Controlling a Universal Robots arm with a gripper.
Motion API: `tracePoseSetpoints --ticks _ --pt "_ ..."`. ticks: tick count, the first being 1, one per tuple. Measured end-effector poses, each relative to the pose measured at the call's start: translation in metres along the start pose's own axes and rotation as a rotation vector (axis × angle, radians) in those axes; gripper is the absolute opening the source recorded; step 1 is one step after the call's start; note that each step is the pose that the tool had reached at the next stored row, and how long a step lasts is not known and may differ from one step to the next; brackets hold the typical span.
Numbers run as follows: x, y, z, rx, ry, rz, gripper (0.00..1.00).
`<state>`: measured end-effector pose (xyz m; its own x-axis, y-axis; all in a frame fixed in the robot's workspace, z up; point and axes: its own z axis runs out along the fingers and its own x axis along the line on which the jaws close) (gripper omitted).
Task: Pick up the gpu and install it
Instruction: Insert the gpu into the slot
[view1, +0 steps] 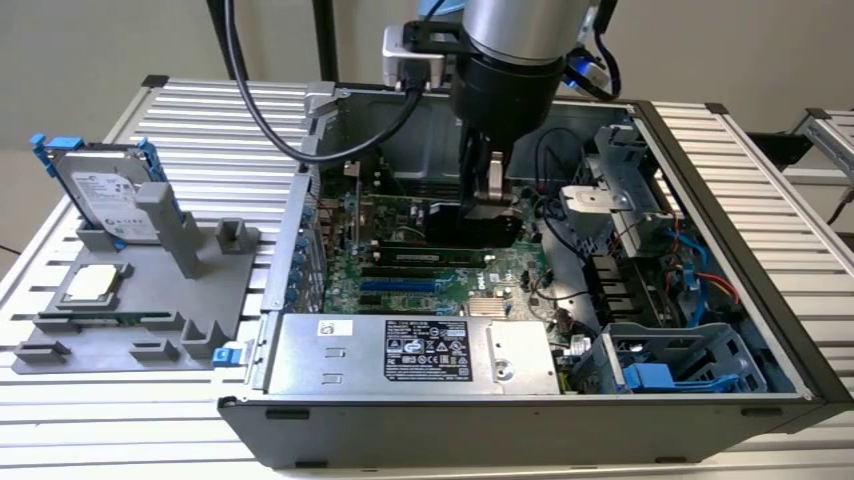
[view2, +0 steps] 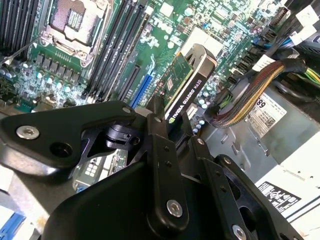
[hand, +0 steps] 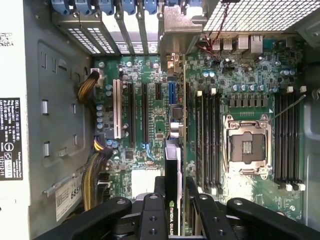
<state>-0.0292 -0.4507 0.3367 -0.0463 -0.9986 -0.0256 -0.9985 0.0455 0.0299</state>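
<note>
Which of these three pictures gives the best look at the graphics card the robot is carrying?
The second wrist view: the gpu juts out past the gripper, showing its black edge and green board. In the first wrist view it appears edge-on as a thin strip above the motherboard. In the exterior view the arm hides part of it.

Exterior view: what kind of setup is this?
Most likely a robot test bench for PC assembly. An open computer case lies on a slatted aluminium table, a grey fixture beside it holds a hard drive and processor, and the gripper holds the gpu over the motherboard.
</note>
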Motion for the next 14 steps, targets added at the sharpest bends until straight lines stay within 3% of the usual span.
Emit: tracePoseSetpoints --ticks 14 --pt "0.0001 -0.0002 0.0054 0.0001 -0.0008 0.000 0.00"
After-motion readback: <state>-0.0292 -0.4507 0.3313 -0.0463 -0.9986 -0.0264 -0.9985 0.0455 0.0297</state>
